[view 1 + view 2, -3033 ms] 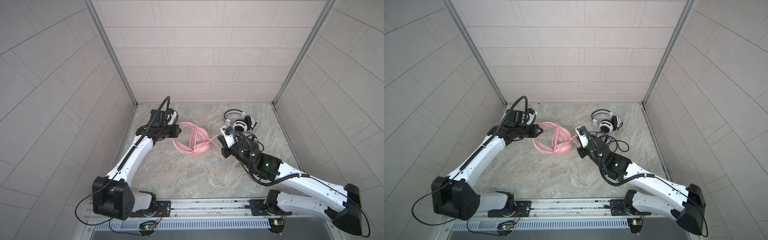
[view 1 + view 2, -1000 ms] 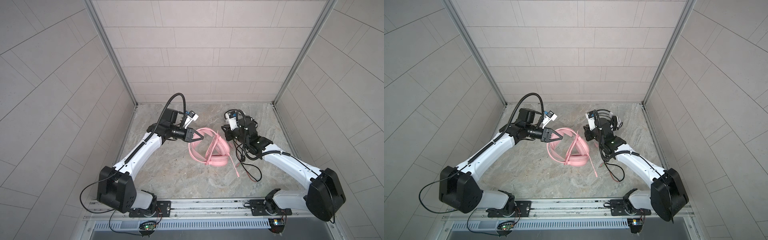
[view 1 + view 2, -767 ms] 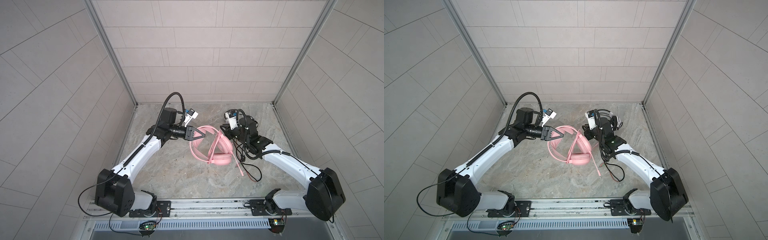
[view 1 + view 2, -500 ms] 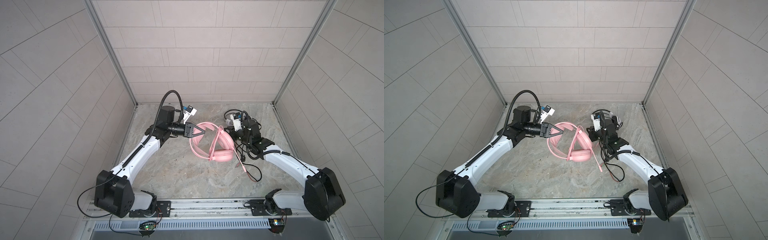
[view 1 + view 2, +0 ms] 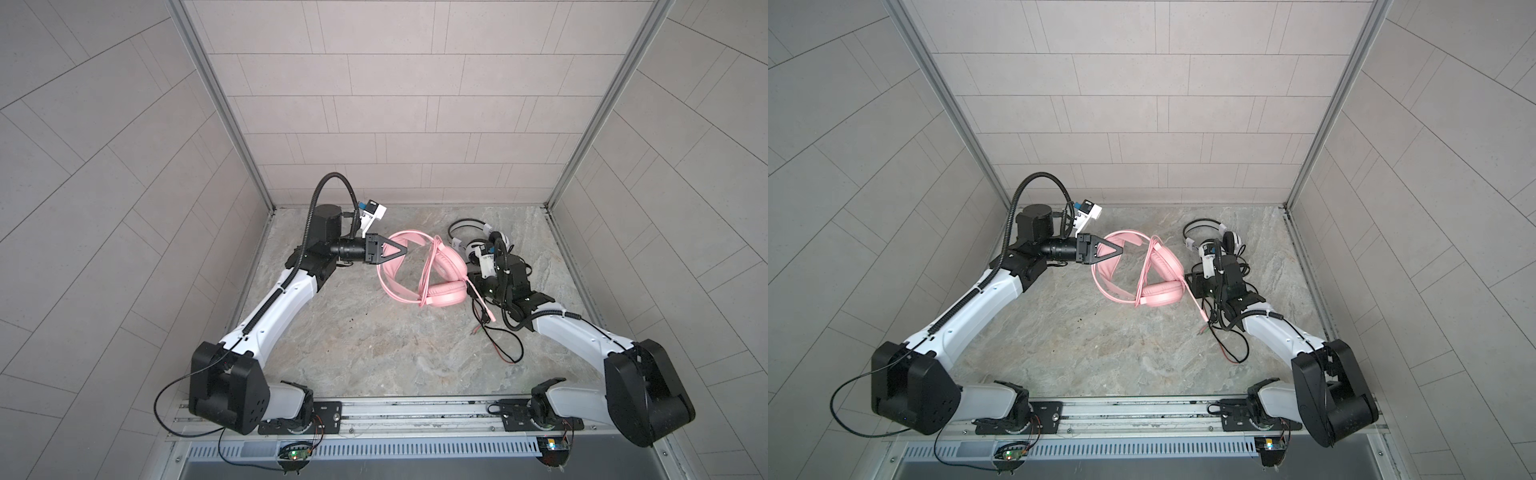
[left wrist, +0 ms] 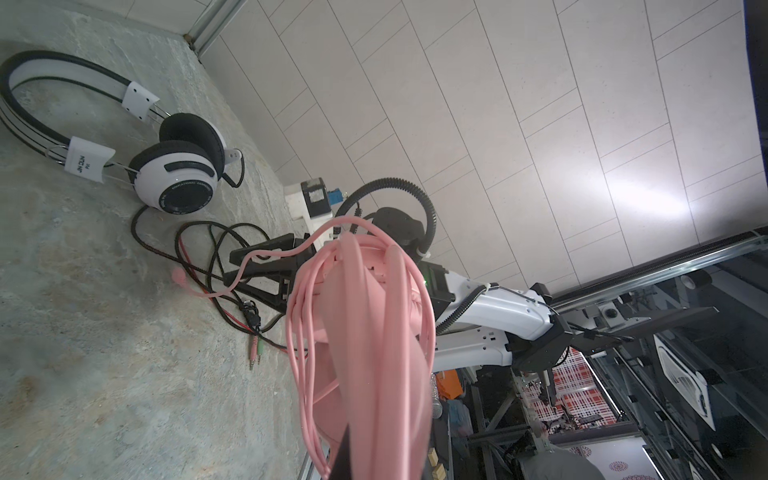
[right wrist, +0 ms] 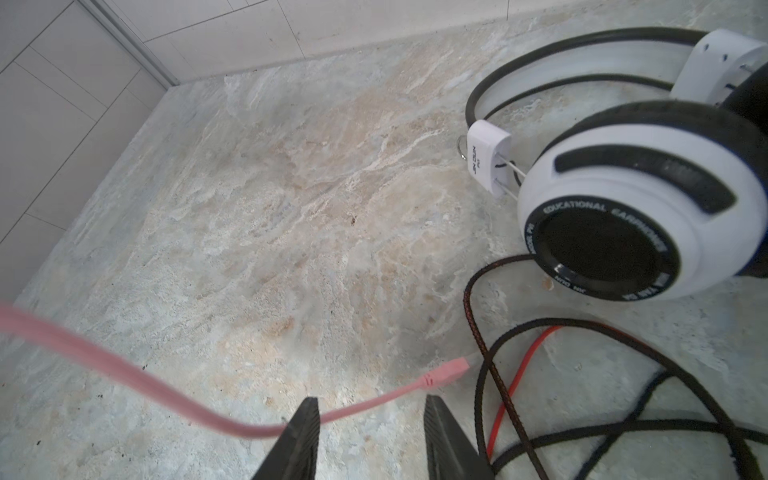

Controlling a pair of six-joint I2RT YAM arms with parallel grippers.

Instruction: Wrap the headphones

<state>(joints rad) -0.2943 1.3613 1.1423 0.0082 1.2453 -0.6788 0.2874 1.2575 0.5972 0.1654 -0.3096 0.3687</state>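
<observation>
The pink headphones (image 5: pixel 440 286) hang tilted over the stone floor, their pink cable (image 5: pixel 429 266) looped several times across the band and ear cups. My left gripper (image 5: pixel 404 251) is shut on the pink headband (image 6: pixel 374 374), which fills the lower middle of the left wrist view. The cable's loose end and plug (image 7: pixel 451 370) trail down past my right gripper (image 7: pixel 370 415). Its jaws stand open just right of the pink ear cup (image 5: pixel 1160 295), and the cable crosses the gap ungripped. The white-and-black headphones (image 5: pixel 471 237) (image 7: pixel 623 199) lie on the floor behind the right gripper.
A tangle of black and red cable (image 5: pixel 500 332) (image 6: pixel 216 257) from the white-and-black headset lies under and beside the right arm. Tiled walls close in on three sides. The arms' base rail (image 5: pixel 374 415) runs along the front edge.
The left gripper carried the pink headphones up, back and to the right. The right gripper's jaws opened and let go of the pink cable, whose end now hangs loose.
</observation>
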